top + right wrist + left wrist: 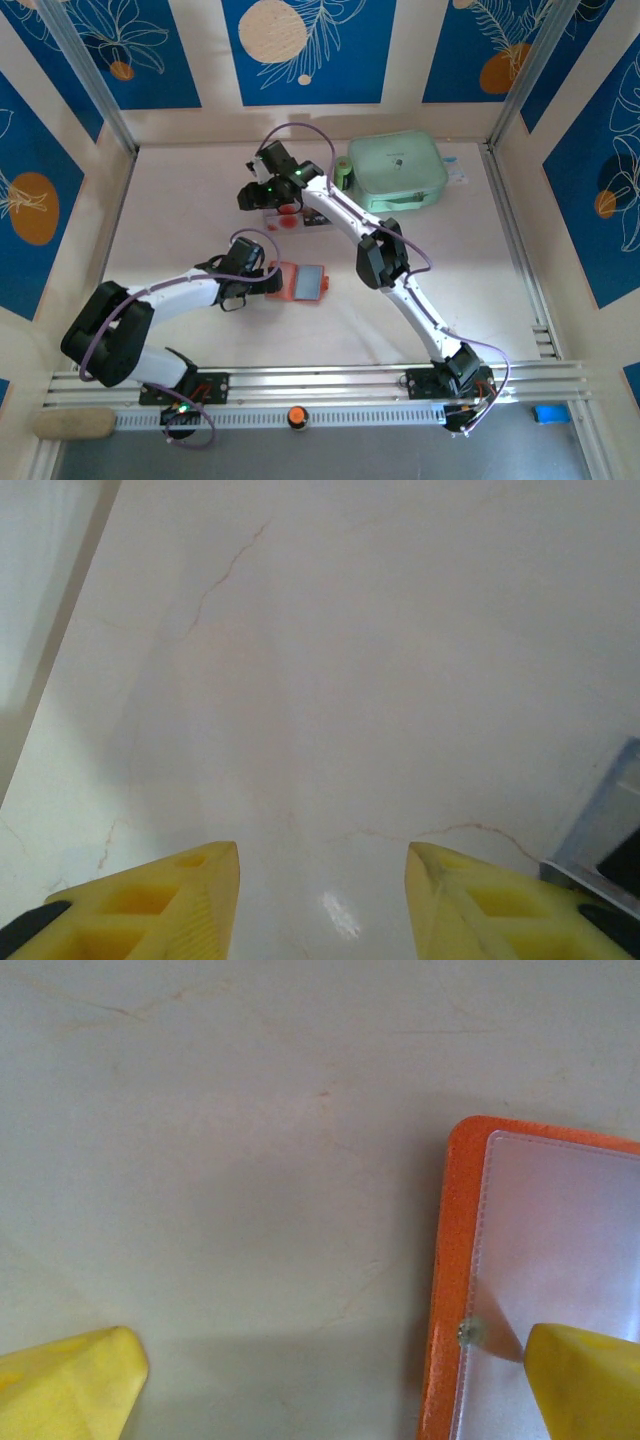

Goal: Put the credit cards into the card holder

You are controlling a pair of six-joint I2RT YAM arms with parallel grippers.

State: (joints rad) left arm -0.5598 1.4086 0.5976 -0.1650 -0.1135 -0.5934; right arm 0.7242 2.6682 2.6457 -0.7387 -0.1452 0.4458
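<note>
Once the card holder (448,1260) is pinned flat by the wide-spread left gripper (330,1360), one of the credit cards (300,220) should be straddled squarely by the right gripper (322,872), parted and empty

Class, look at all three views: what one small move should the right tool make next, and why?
Probably slide the right tool sideways toward the credit card whose corner shows at the edge of its wrist view. Its fingers stand apart over bare table, gripping nothing. The left tool, open, has one finger over the opened card holder, which looks ready.
</note>
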